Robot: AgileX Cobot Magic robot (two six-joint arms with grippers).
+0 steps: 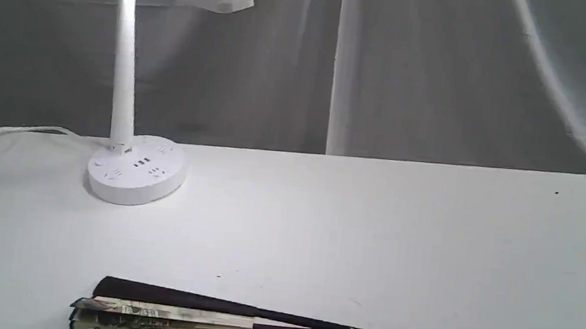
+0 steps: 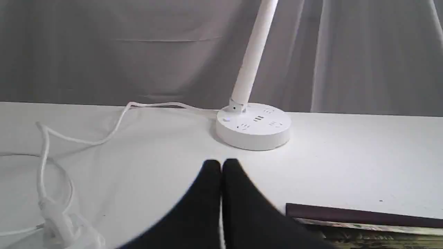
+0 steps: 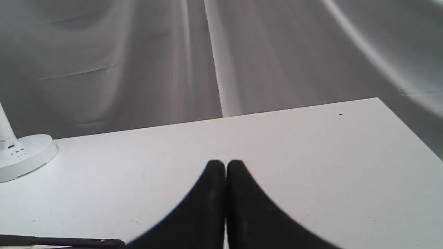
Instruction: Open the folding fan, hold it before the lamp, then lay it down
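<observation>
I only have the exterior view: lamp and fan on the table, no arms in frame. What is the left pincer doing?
Observer: The left pincer is shut on nothing. It hangs over the bare table, and the fan lies off to one side, untouched.
Operator: And the right one?
Observer: The right pincer is shut and empty too. Only the fan's dark stick shows at the edge of its camera.
Operator: Where does the cord run past my frame?
Observer: The cord lies in loose loops on the table to the left of the lamp.
</observation>
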